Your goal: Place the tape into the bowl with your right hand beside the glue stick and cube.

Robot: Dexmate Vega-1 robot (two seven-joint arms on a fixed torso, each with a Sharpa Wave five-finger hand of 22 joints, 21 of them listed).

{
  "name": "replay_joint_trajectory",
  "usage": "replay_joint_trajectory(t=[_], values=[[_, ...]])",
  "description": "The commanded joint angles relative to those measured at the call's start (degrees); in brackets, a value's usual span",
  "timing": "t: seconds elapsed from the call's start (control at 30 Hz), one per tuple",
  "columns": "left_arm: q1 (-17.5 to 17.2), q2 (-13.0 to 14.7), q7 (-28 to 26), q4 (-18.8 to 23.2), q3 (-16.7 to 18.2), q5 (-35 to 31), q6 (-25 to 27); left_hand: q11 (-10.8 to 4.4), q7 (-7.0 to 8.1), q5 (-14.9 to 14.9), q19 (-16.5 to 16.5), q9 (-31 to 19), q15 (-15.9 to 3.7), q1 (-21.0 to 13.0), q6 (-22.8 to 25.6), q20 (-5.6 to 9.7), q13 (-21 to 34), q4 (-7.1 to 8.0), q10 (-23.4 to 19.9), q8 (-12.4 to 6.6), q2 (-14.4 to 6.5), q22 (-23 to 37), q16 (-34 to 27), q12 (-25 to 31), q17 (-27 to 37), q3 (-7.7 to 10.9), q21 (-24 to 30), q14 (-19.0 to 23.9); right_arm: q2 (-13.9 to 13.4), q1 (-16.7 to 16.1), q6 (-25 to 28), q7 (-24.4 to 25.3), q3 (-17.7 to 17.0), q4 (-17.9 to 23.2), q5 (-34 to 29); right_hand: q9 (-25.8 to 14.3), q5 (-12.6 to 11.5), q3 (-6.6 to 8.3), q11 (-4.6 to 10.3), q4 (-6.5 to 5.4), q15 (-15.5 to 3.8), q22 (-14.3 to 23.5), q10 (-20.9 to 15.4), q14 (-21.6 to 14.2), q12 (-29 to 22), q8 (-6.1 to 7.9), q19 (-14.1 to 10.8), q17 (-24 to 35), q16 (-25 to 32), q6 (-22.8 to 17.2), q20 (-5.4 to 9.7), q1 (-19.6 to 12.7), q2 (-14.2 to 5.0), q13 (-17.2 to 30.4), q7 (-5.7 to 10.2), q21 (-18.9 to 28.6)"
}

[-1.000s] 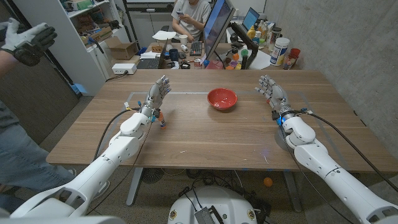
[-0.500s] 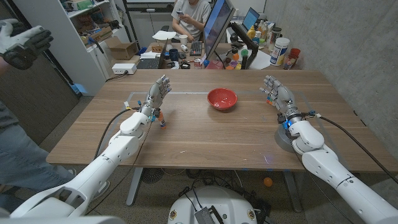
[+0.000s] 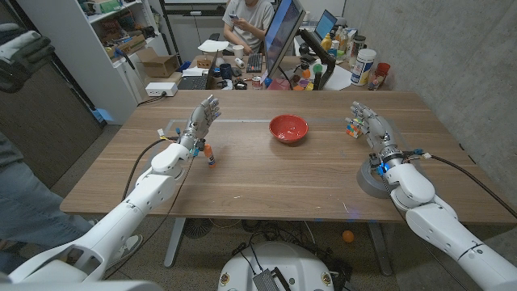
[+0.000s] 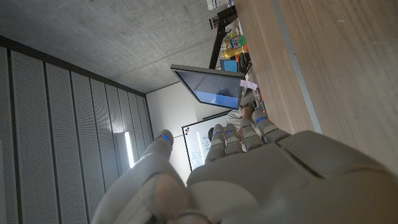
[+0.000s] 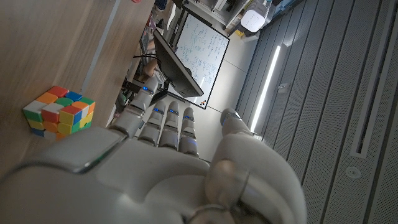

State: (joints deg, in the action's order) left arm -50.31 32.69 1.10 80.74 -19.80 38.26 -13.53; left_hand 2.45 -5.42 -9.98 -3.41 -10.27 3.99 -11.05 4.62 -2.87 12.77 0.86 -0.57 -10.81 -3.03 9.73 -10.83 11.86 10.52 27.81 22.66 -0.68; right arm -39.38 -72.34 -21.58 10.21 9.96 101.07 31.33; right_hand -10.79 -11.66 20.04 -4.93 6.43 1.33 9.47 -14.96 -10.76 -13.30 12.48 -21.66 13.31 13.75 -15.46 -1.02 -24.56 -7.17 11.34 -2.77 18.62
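The red bowl (image 3: 288, 128) stands at the table's middle back with nothing visible in it. A grey tape roll (image 3: 368, 183) lies near the right front, partly hidden under my right forearm. Just left of my right hand (image 3: 372, 126) sits a multicoloured cube (image 3: 353, 127); the hand is upright with fingers apart and holds nothing. The right wrist view shows the cube (image 5: 60, 111) beside that hand (image 5: 161, 155). A small glue stick (image 3: 210, 155) stands by my left wrist. My left hand (image 3: 203, 120) is raised with spread fingers and nothing in it, its palm also showing in the left wrist view (image 4: 249, 168).
A person's gloved hand (image 3: 20, 56) is raised at the far left edge. Behind the table stand a monitor (image 3: 283, 36), bottles and jars (image 3: 363, 66), and a seated person (image 3: 249, 20). Bare wood (image 3: 283, 178) lies in front of the bowl.
My right arm has swung outward to the right, uncovering the cube and more of the tape. The gloved hand at the left edge has shifted further out. My left arm has barely moved.
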Motion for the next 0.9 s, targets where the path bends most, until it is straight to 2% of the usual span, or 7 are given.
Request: replay_joint_trajectory(t=[0.03, 0.1, 0.3, 0.9], values=[[-1.8, 0.77, -0.47, 1.14, 0.85, 0.7, -0.02, 0.07, -0.01, -0.4, -0.05, -0.09, 0.5, -0.35, 0.29, -0.51, -0.07, -0.41, -0.38, -0.32, -0.39, 0.27, -0.36, 0.28, 0.19, 0.14, -0.22, 0.12, -1.15, -7.19, -1.88, 1.35, -4.02, 6.23, -1.34, -0.2, 0.25, 0.01, -0.02, 0.49, 0.2, 0.28, -0.45, 0.09, 0.06, -0.25, 0.02, -0.01, -0.01, -0.63, -0.44, -0.75, 0.02, 0.09, -0.01, -0.54], [-1.87, 0.66, -0.31, 1.01, 0.85, 0.9, -0.07, 0.06, -0.03, -0.4, -0.02, -0.09, 0.51, -0.35, 0.35, -0.54, -0.1, -0.44, -0.42, -0.33, -0.4, 0.28, -0.36, 0.3, 0.19, 0.14, -0.26, 0.13, -1.11, -7.6, -2.22, 1.0, -4.27, 6.49, -1.68, -0.21, 0.29, -0.01, -0.1, 0.51, 0.3, 0.29, -0.39, 0.21, 0.12, -0.25, 0.11, 0.0, -0.06, -0.66, -0.48, -0.77, 0.04, 0.1, -0.03, -0.63], [-2.15, 0.78, -0.09, 0.51, 0.68, 0.6, -0.41, 0.07, 0.01, -0.39, 0.09, -0.1, 0.56, -0.35, 0.63, -0.73, -0.2, -0.54, -0.59, -0.39, -0.46, 0.28, -0.43, 0.36, 0.19, 0.15, -0.41, 0.34, -3.82, -12.42, 2.72, 6.22, -6.99, 12.32, -11.6, -0.22, 0.41, -0.08, -0.24, 0.58, 0.43, 0.29, -0.17, 0.48, 0.28, -0.33, 0.37, 0.01, -0.16, -0.61, -0.61, -0.81, 0.07, 0.11, 0.06, -0.89], [-2.92, 1.41, -0.36, 0.99, 1.53, 0.99, -0.62, 0.07, -0.12, -0.38, 0.27, -0.12, 0.55, -0.41, 1.28, -0.92, -0.43, -0.82, -0.78, -0.5, -0.58, 0.3, -0.41, 0.41, 0.17, 0.2, -0.83, 0.46, -1.87, -20.84, 3.35, 6.73, -12.21, 17.47, -19.16, -0.25, 0.7, -0.23, -0.28, 0.76, 0.37, 0.31, -0.31, 0.58, 0.42, -0.39, 0.24, 0.05, -0.18, -0.81, -0.75, -0.92, 0.08, 0.16, 0.67, -1.32]])
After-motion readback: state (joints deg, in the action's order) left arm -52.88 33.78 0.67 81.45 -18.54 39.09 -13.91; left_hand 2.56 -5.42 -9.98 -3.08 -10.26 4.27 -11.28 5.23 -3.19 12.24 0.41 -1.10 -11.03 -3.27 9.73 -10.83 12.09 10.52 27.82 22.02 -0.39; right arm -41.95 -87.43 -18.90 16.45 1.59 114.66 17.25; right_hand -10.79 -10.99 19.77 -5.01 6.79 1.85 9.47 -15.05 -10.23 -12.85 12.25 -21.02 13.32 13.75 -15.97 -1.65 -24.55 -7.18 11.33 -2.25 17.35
